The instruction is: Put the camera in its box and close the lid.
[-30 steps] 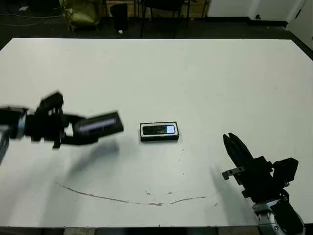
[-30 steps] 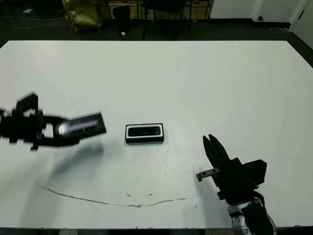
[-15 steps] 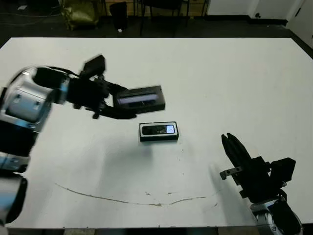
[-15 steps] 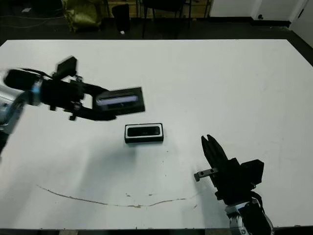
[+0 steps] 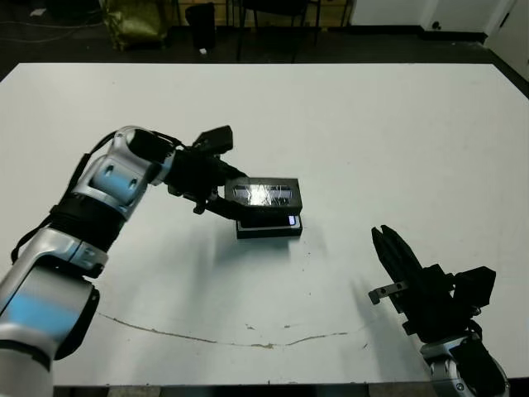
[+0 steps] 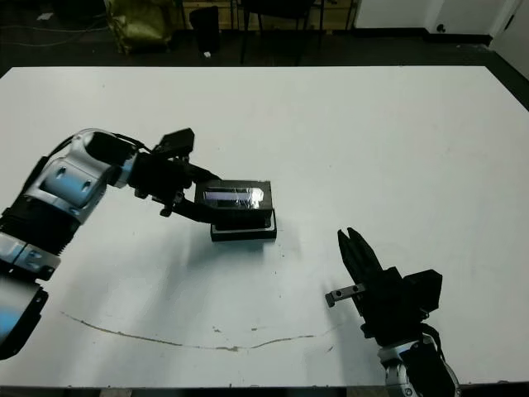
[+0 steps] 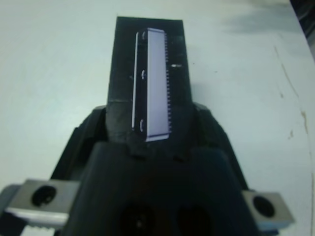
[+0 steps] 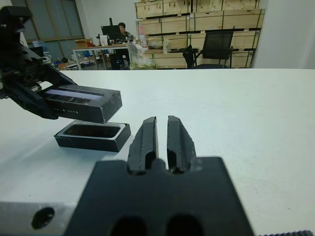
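My left gripper [image 5: 226,198] is shut on one end of the lid [image 5: 266,193], a flat black cover with a glossy strip on top. The lid hovers just above the box [image 5: 273,229], a shallow black tray with white lining, and covers most of it. In the right wrist view a gap shows between the lid [image 8: 81,103] and the box [image 8: 91,137]. The camera [image 8: 93,131] lies dark inside the box, mostly hidden. My right gripper [image 5: 383,241] rests shut and holds nothing, near the table's front right and well apart from the box.
A thin dark scratch [image 5: 223,337] runs along the white table [image 5: 388,132] near its front edge. Beyond the far edge stand chairs and a yellow bag [image 5: 136,21]. A person [image 8: 121,29] sits far off among wooden crates.
My left arm has swung the lid from the table's left side toward the middle and lowered it over the box. The right gripper has stayed put.
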Controlling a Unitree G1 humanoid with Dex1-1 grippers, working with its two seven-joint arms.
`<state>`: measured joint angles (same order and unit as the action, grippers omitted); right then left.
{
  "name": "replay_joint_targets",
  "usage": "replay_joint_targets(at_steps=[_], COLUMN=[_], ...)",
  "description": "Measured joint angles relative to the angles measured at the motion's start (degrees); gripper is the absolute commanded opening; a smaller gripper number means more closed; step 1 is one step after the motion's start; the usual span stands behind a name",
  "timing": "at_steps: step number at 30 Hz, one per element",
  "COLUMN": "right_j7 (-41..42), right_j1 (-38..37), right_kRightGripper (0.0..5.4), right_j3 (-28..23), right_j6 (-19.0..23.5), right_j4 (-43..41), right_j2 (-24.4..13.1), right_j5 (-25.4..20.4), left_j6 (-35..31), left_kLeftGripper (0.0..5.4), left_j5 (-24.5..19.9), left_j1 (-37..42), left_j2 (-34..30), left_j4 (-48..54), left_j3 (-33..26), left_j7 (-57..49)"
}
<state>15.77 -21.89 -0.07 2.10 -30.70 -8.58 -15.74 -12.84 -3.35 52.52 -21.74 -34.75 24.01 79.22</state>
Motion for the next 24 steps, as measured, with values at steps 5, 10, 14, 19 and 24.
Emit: replay_joint_targets(at_steps=[5, 10, 14, 19, 24], right_j7=[0.05, 0.04, 0.19, 0.24, 0.23], right_j1=[0.09, -0.21, -0.48, -0.55, -0.64], right_kRightGripper=[0.0, 0.0, 0.0, 0.0, 0.0], right_j3=[0.29, 0.43, 0.44, 0.44, 0.54], right_j6=[-0.02, -0.02, -0.14, -0.15, -0.14], right_j4=[0.28, 0.32, 0.79, 0.86, 0.96], right_j2=[0.06, 0.18, 0.6, 0.73, 0.91], right_j5=[0.01, -0.01, -0.41, -0.63, -1.23], left_j6=[1.57, 2.68, 2.82, 2.83, 2.16], left_kLeftGripper=[2.56, 2.56, 2.56, 2.56, 2.56], left_j5=[3.14, 4.18, 4.96, 5.41, 5.66], left_j1=[2.16, 2.51, 2.71, 2.72, 2.74], left_j2=[2.28, 3.93, 4.29, 4.41, 4.51], left_j4=[-6.86, -9.07, -9.22, -9.5, -9.48], left_j3=[0.66, 0.36, 0.19, -0.08, -0.08], left_j7=[0.38, 0.41, 0.35, 0.33, 0.29])
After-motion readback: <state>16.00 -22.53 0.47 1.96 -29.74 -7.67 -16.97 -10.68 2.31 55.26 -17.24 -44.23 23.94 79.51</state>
